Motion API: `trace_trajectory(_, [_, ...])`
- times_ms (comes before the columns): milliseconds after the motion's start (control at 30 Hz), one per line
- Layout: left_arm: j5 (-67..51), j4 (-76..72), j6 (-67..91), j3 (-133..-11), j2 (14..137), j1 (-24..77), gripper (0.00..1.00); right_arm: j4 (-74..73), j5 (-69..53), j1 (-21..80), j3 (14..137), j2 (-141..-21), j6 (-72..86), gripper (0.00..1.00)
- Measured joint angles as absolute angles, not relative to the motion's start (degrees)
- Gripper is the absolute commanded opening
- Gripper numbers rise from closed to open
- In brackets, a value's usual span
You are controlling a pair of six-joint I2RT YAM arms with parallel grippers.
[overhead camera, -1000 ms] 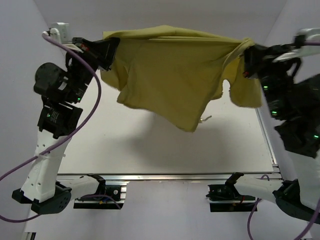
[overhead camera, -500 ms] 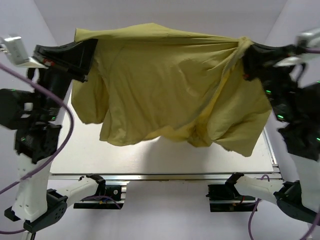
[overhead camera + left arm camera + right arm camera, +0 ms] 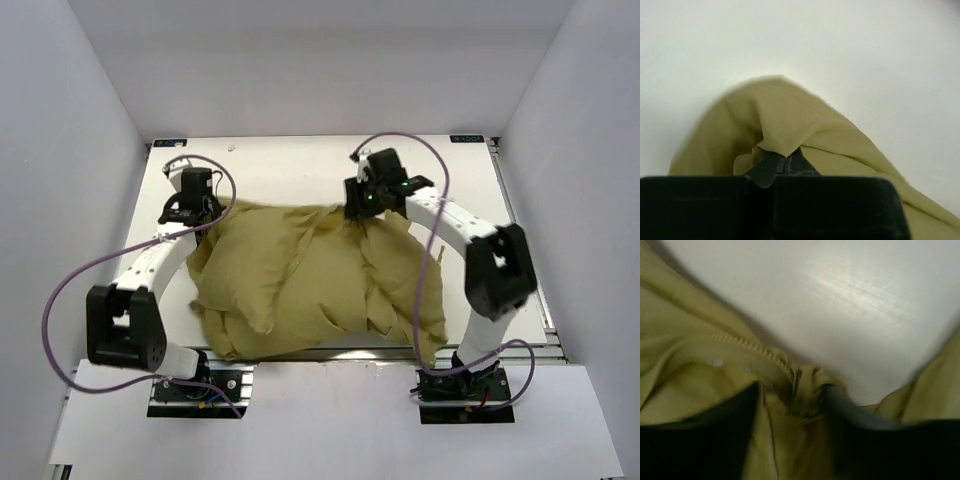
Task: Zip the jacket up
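Observation:
The olive jacket lies crumpled on the white table. My left gripper sits low at the jacket's far left corner. In the left wrist view its fingers stand together, and a fold of the jacket comes out over the left gripper's tips. My right gripper is at the jacket's far edge, right of the middle. In the right wrist view the right gripper stands open, a loose bunch of jacket fabric and the light zipper lying between its spread fingers.
White walls close in the table on three sides. Purple cables loop from both arms. The metal rail runs along the near edge, and the jacket's near right corner reaches it.
The jacket was held up, stretched between both raised grippers; it now lies on the table. Both arms have come down to its far edge, and the right gripper has opened.

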State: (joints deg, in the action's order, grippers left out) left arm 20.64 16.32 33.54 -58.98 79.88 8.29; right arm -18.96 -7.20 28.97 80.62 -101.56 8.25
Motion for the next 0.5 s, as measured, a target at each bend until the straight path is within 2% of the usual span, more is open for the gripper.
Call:
trace_trajectory(33, [20.9, 17.8, 33.7, -58.5, 81.5, 7.4, 0.27, -21.1, -8.2, 29.0, 81.2, -103.9, 8.7, 0.89])
trace_trajectory(67, [21.0, 18.9, 33.3, -58.5, 82.3, 7.1, 0.82, -22.9, -9.0, 29.0, 81.5, -105.3, 8.5, 0.89])
trace_trajectory(100, [20.9, 19.3, 32.9, -58.5, 82.6, 7.1, 0.98, -24.4, -9.5, 29.0, 81.6, -105.6, 8.6, 0.89])
trace_trajectory(233, [20.9, 19.2, 32.1, -59.4, 80.3, 7.6, 0.98, -25.6, -9.8, 29.6, 80.3, -99.1, 9.2, 0.89])
trace_trajectory(367, [19.8, 19.3, 31.4, -60.4, 76.9, 7.7, 0.98, -26.3, -5.7, 30.3, 71.7, -83.0, 12.2, 0.89])
trace_trajectory(500, [13.8, 18.8, 31.9, -59.0, 73.5, 7.9, 0.98, -31.1, 6.0, 30.2, 60.9, -70.6, 18.5, 0.89])
